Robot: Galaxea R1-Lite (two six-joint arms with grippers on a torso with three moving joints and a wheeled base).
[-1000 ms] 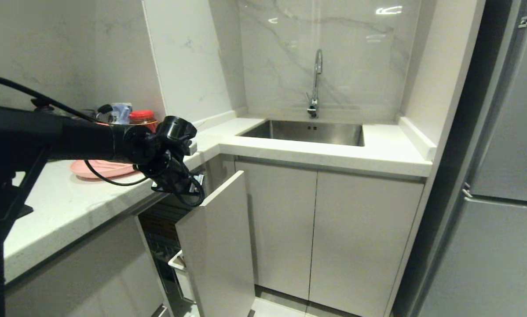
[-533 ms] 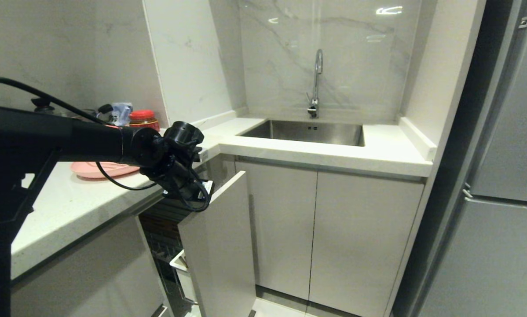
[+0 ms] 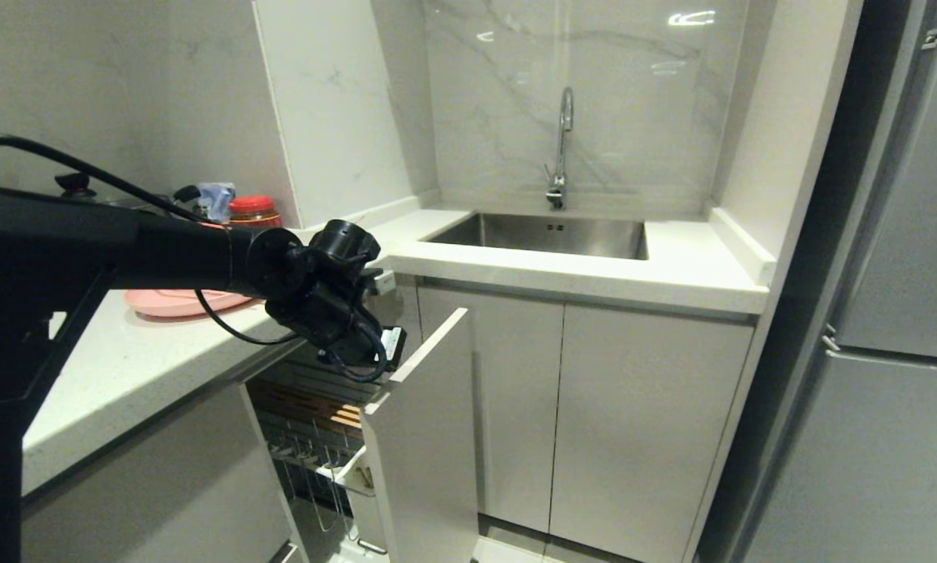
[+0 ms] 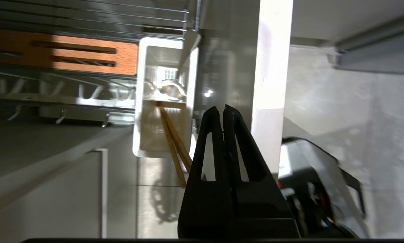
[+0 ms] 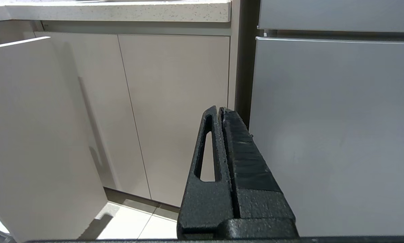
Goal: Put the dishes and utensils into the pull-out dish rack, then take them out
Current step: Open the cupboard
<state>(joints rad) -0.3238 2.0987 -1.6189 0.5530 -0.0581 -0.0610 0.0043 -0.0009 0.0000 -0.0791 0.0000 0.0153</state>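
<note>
Left gripper (image 4: 221, 111), fingers pressed together and empty, hooks behind the pull-out dish rack (image 3: 425, 438) panel, pulling it open; next: extend fully.

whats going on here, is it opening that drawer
The left gripper, shut, is at the top edge of the rack's front panel, and the pull-out rack stands partly out from under the counter. Chopsticks stick out of its cutlery box. The pink plate sits on the counter. The right gripper is parked low, shut, holding nothing.
</note>
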